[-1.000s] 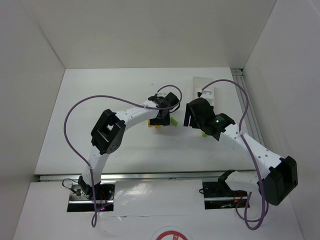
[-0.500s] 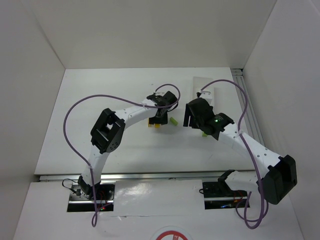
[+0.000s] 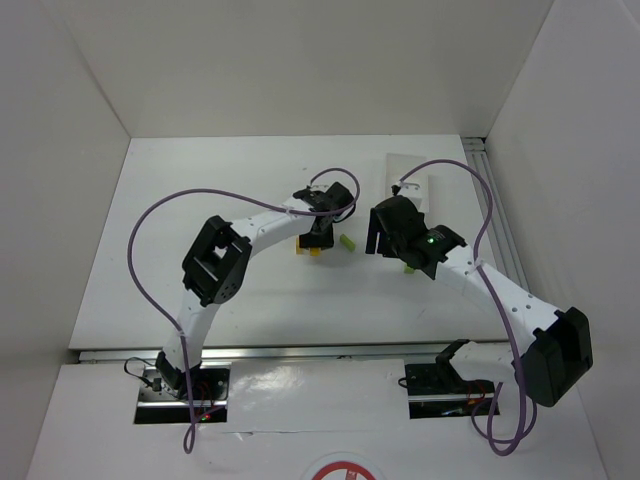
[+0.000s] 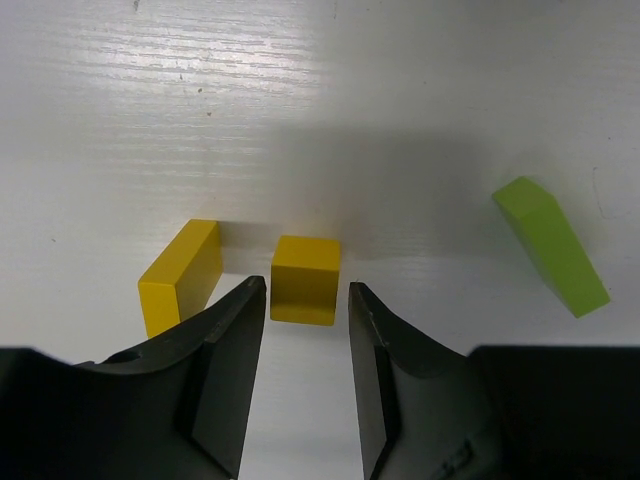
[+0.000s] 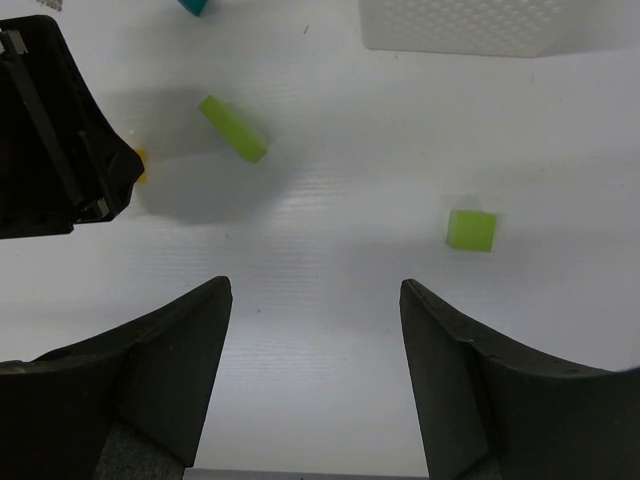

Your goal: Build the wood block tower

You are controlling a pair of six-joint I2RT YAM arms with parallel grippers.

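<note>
My left arm (image 3: 215,270) reaches out over the middle of the surface (image 3: 200,200) with its wrist bent down, so my left fingers (image 4: 225,370) point straight at the yellow cube (image 4: 305,278). They are released, parted only a little wider than the cube. Its near half sits between the tips with a thin gap on each side, and I see no contact. A yellow slab (image 4: 180,275) lies just left of the cube, apart from it, and a green bar (image 4: 552,248) lies tilted well to the cube's right. My right arm (image 3: 480,280) bends in from the cube's right. My right fingers (image 5: 160,360) hang wide apart above bare surface, grasping nothing. A green cube (image 5: 471,229) sits farther right of the yellow cube than the bar does. The tray (image 5: 460,25) stands beyond it. A teal block (image 5: 195,6) is cut off at the picture's far edge.
</note>
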